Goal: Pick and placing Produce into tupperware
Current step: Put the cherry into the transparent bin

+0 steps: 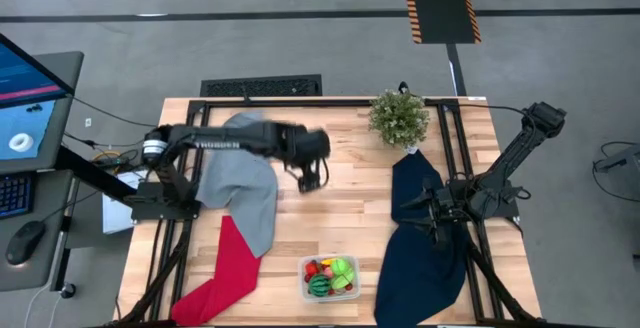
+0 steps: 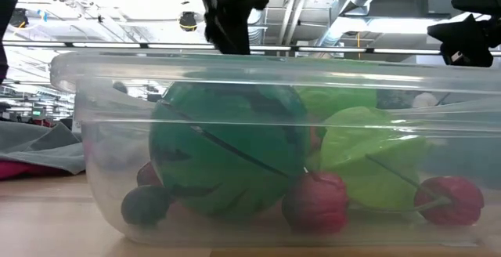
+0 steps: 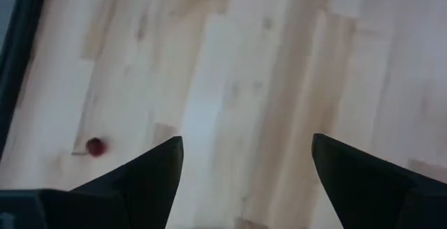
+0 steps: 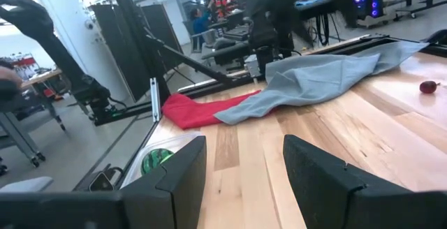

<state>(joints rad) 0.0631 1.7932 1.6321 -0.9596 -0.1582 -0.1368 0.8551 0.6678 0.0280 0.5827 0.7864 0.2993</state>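
Jaws apart on left gripper (image 3: 244,163), pale wood-grain table (image 3: 279,61); small round red fruit (image 3: 95,146), perhaps a cherry

1. The tupperware (image 1: 329,278) sits on the bench (image 1: 330,218) near its front edge, about midway across.
2. The produce (image 1: 328,274) lies inside the tupperware; in the low view the melon ball (image 2: 227,151) is left of the light green pieces.
3. A cloth (image 1: 240,193) lies left of the tupperware, with a second cloth (image 1: 225,268) in front of it.
4. A third cloth (image 1: 425,238) lies right of the tupperware.
5. A potted plant (image 1: 399,118) stands behind the tupperware, near the back edge.
6. The left tool (image 1: 310,176) hangs over the bench behind the tupperware.
7. The right tool (image 1: 425,208) rests over the third cloth, right of the tupperware.
8. A small loose cherry-like piece (image 3: 95,146) lies on the bench below the left tool.
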